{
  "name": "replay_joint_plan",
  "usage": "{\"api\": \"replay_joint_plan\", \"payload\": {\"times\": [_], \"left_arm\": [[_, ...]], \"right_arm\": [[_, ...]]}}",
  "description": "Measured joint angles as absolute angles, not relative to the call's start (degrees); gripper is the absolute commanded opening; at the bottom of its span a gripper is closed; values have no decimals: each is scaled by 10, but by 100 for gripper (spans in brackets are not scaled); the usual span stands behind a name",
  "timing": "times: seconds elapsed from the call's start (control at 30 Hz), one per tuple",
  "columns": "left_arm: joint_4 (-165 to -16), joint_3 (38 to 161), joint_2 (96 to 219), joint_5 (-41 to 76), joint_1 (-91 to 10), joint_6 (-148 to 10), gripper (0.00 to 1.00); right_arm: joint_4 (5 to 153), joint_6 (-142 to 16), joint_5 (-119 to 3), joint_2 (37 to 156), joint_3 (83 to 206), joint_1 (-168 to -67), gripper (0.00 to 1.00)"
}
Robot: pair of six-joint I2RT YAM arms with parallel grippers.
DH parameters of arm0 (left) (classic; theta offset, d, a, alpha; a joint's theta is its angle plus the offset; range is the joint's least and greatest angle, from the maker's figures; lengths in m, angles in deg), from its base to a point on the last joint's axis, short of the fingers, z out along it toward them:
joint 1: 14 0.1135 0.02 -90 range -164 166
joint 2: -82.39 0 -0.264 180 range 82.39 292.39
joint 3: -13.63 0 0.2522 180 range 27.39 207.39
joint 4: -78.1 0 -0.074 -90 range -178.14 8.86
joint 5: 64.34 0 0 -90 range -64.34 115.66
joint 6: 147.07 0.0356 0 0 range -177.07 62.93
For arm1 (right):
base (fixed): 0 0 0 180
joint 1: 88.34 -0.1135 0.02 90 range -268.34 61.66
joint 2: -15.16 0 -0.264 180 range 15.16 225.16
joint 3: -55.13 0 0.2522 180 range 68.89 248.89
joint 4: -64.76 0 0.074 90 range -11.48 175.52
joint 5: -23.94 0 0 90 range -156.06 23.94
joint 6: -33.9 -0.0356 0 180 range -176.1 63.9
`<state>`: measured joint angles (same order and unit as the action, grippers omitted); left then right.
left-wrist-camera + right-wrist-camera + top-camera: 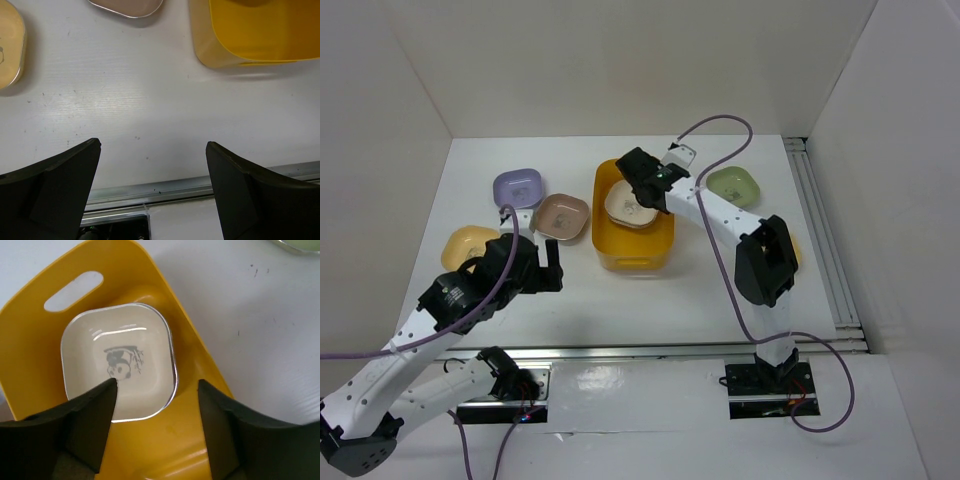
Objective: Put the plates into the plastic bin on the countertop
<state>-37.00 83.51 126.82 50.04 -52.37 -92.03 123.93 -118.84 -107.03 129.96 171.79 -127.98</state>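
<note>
The yellow-orange plastic bin [635, 258] stands mid-countertop. A cream plate [626, 208] with a panda print lies inside it, seen close in the right wrist view [117, 365]. My right gripper [646, 186] hovers over the bin [30, 320], open [157, 385], its fingers either side of the plate's near corner without touching it. My left gripper [538, 268] is open [153, 145] over bare countertop with nothing between its fingers. On the countertop lie a lavender plate [517, 187], a brown-pink plate [562, 216], a yellow plate [468, 245] and a green plate [733, 184].
A sliver of an orange plate [797, 250] shows behind the right arm's elbow. White walls enclose the countertop on three sides. A metal rail [825, 240] runs along the right edge and another [165, 189] along the near edge. The left wrist view shows the brown-pink plate's edge [127, 7] and the bin's corner [260, 30].
</note>
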Motion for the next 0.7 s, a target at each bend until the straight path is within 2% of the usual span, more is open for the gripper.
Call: {"api": "replay_joint_plan", "payload": {"times": [0.1, 0.13, 0.27, 0.37, 0.5, 0.6, 0.7], "left_arm": [[-372, 835, 1268, 500, -524, -920, 100], [-372, 835, 1268, 500, -524, -920, 100], [-372, 835, 1268, 500, -524, -920, 100], [-372, 835, 1271, 500, -523, -920, 100], [-372, 835, 1287, 500, -507, -920, 100], [-371, 841, 1312, 499, -491, -922, 100], [-376, 856, 1344, 493, -477, -929, 100]], "right_arm": [[1236, -1163, -1068, 1300, 1729, -1287, 98], [1234, -1151, -1069, 1299, 1732, -1291, 100], [1189, -1082, -1064, 1264, 1706, -1303, 100], [1126, -1004, -1030, 1165, 1605, -1287, 100], [1056, -917, -938, 1047, 1517, -1145, 100], [1036, -874, -900, 1051, 1514, -1030, 100], [1034, -839, -869, 1100, 1515, -976, 100]]}}
